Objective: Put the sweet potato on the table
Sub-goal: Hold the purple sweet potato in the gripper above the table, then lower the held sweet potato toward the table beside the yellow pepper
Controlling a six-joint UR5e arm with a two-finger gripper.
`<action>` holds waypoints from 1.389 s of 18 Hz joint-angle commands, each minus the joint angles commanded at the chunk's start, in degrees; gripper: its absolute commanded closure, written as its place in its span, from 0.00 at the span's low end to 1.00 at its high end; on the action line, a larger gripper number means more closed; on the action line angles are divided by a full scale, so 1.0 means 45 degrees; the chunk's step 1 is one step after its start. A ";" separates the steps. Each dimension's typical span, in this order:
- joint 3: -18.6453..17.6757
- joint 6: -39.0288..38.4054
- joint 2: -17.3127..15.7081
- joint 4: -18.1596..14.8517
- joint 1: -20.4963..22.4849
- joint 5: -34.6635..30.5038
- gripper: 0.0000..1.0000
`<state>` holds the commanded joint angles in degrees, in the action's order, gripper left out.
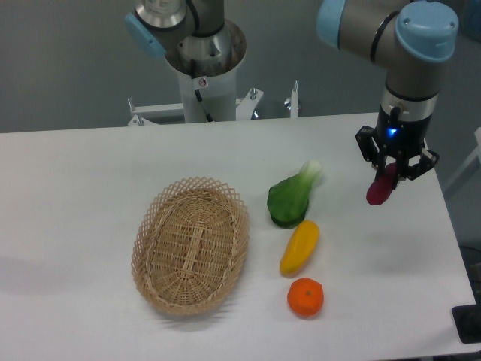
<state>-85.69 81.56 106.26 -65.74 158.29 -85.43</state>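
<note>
Near the right edge of the white surface (90,173), the end effector (391,174) is clamped on the sweet potato (380,189). This tuber is small, slim, purple-magenta, with a tapered lower end hanging below the fingers, tilted. It does not touch the surface. No legible writing is visible. Items resting on the surface: woven basket (191,245), green leafy vegetable (291,198), yellow pepper (299,247), orange fruit (305,297).
</note>
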 joint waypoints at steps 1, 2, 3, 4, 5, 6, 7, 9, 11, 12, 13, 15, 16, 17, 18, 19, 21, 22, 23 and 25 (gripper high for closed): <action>-0.0019 0.0000 0.0000 0.0019 0.0000 -0.0019 0.67; -0.0020 0.0019 0.0000 0.0039 0.0000 0.0000 0.67; 0.0019 0.0000 0.0019 0.0039 0.0000 0.0000 0.67; 0.0020 0.0000 0.0039 0.0039 0.0000 0.0000 0.67; 0.0039 0.0000 0.0058 0.0039 0.0000 0.0019 0.67; 0.0039 0.0000 0.0078 0.0039 0.0019 0.0020 0.67; 0.0039 0.0039 0.0078 0.0039 0.0039 0.0039 0.67; 0.0039 0.0039 0.0097 0.0059 0.0059 0.0020 0.67; 0.0000 0.0059 0.0156 0.0136 0.0078 0.0000 0.67; 0.0000 0.0059 0.0176 0.0156 0.0078 0.0000 0.67; -0.0019 0.0059 0.0195 0.0253 0.0078 0.0000 0.67; -0.0058 0.0059 0.0273 0.0468 0.0097 0.0000 0.67; -0.0097 0.0059 0.0331 0.0585 0.0098 -0.0019 0.67; -0.0272 0.0039 0.0371 0.0760 0.0078 -0.0020 0.67; -0.0428 0.0020 0.0410 0.1052 0.0059 -0.0039 0.67; -0.0623 0.0000 0.0507 0.1577 0.0039 -0.0058 0.67; -0.1130 -0.0078 0.0702 0.2728 0.0039 -0.0059 0.67; -0.1287 -0.0136 0.0896 0.3276 0.0020 -0.0059 0.67; -0.1405 -0.0156 0.1092 0.3668 -0.0019 -0.0059 0.67; -0.1445 -0.0253 0.1541 0.4294 -0.0097 -0.0078 0.67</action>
<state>-92.20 80.42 113.19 -46.42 157.85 -85.78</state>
